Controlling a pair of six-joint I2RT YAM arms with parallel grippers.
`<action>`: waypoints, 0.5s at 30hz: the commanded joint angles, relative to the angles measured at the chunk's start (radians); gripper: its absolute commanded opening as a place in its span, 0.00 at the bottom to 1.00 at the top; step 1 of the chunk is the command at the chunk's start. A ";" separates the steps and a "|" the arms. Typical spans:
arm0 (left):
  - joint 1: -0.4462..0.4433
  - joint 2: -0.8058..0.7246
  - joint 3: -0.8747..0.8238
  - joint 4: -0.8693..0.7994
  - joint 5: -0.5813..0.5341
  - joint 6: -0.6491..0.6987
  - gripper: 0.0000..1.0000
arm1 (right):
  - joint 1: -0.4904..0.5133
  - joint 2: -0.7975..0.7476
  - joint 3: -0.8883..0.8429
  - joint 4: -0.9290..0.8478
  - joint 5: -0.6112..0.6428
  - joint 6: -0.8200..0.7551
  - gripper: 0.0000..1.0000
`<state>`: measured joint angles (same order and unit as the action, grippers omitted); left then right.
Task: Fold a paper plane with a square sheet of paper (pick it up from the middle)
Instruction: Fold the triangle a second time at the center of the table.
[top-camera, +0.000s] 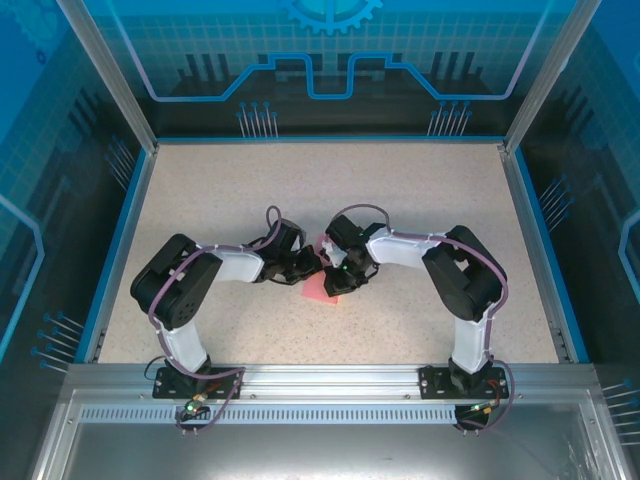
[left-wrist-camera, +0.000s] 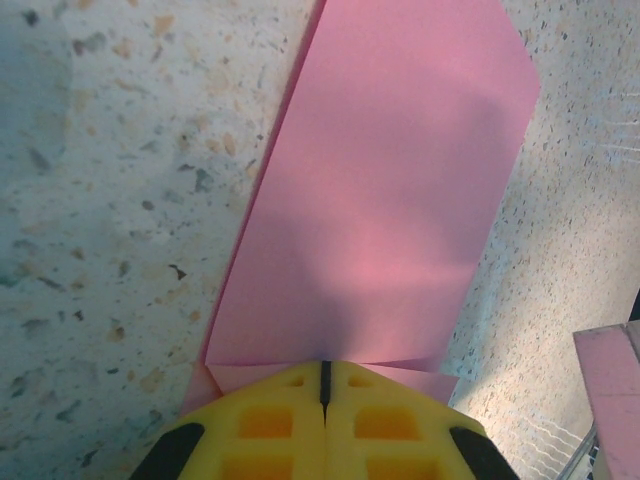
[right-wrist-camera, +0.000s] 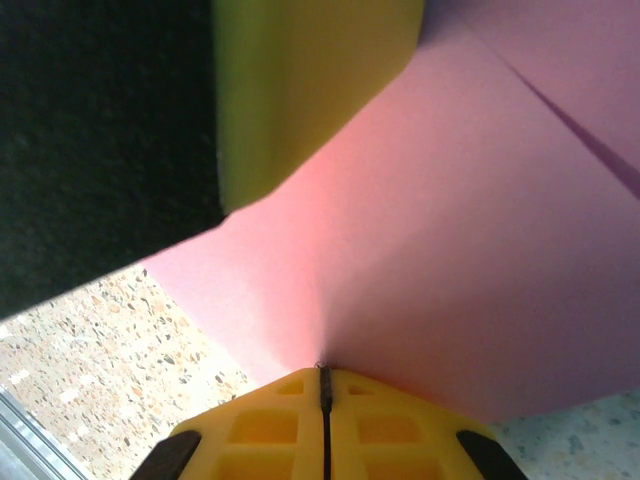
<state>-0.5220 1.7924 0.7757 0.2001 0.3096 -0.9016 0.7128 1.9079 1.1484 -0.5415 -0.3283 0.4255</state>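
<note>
Left fingers (left-wrist-camera: 265, 425) are pressed together, only a thin seam between the yellow pads, tips on the near edge of the pink paper (left-wrist-camera: 390, 200). A lower layer of the sheet runs under the tips; I can't tell whether it is nipped or just pressed down. Right fingers (right-wrist-camera: 265, 430) are also pressed together, and the paper pulls into a shallow cone straight into their seam, so that is a pinch on the sheet. In the left wrist view the paper lies mostly flat on the speckled table (left-wrist-camera: 100, 200). It is already partly folded: a long tapered panel with clipped far corners, and small folded flaps poking out at the near end beside the tips. The right wrist view shows a diagonal crease on the sheet at upper right, with the paper lifted off the table near the pinch. The left gripper's yellow finger (right-wrist-camera: 300, 90) sits on the paper's far side, touching it. From the top camera, both arms bend inward and meet mid-table. The left gripper (top-camera: 312, 264) and right gripper (top-camera: 336, 281) are just beside each other over the paper, and a pink corner sticks out toward the near side.
</note>
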 joint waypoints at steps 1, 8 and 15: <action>-0.007 0.050 -0.042 -0.163 -0.113 -0.011 0.00 | 0.001 0.007 -0.061 -0.038 0.005 -0.014 0.07; -0.006 0.060 -0.045 -0.172 -0.129 -0.021 0.00 | -0.002 -0.053 -0.168 0.000 -0.019 -0.019 0.07; -0.007 0.071 -0.047 -0.182 -0.133 -0.025 0.00 | -0.002 -0.114 -0.255 -0.012 -0.043 -0.029 0.07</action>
<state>-0.5228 1.7924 0.7757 0.1970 0.3004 -0.9184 0.7063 1.7996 0.9668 -0.3672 -0.3500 0.4145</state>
